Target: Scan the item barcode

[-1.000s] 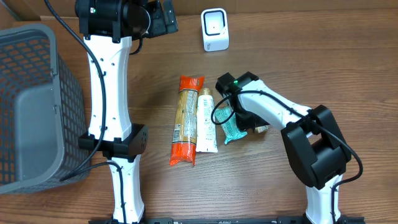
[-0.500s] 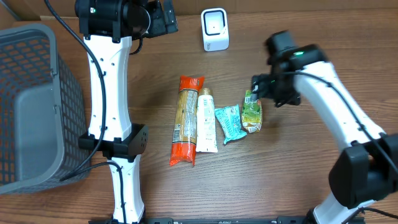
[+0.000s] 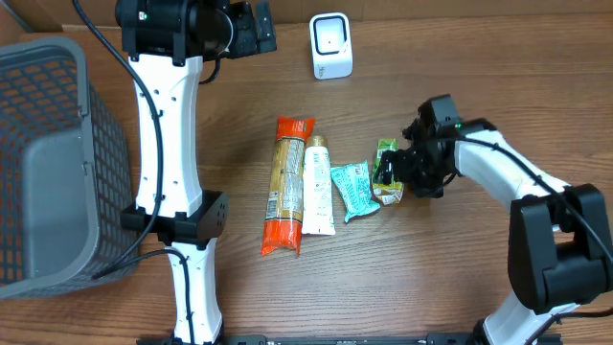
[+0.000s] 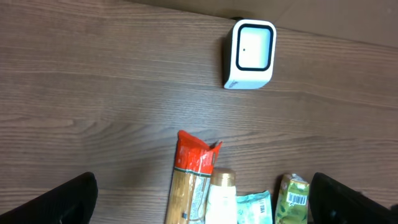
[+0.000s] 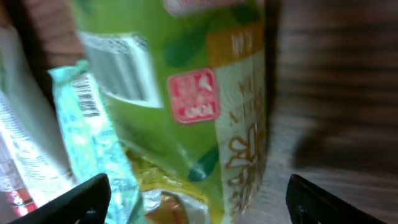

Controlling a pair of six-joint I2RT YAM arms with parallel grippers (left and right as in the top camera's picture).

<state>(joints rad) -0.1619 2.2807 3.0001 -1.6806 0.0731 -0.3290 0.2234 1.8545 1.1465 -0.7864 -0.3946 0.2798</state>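
Basket [image 3: 38, 115], far left of the tabletop [image 3: 479, 57]: grey mesh, cut off by the frame edge, so I only get part of it. Left arm [image 3: 168, 144] runs up the frame. Its head is a dark lump at the top, and overhead doesn't show the left jaws. On the left wrist cam both tips sit in the bottom corners, wide apart w/ nothing btwn them: open. Right arm [image 3: 498, 168] hides the middle of the green pouch [image 3: 387, 150], which lies last on the right of the row, just beside the teal packet [image 3: 352, 190]. Right wrist cam is blurred, but the right jaws are spread wide astride the pouch, bare wood btwn it and one tip: not gripping.

Writing: pasta packet [image 3: 286, 187] label is too small to read, white tube [image 3: 319, 192] same. Teal packet's barcode [image 5: 84, 106] shows at its end. Pouch's barcode [image 5: 118, 68] and gold lettering are illegible, a red stamp reads '100'. White scanner [image 3: 331, 45] stands well apart at the top, dark-rimmed window up.
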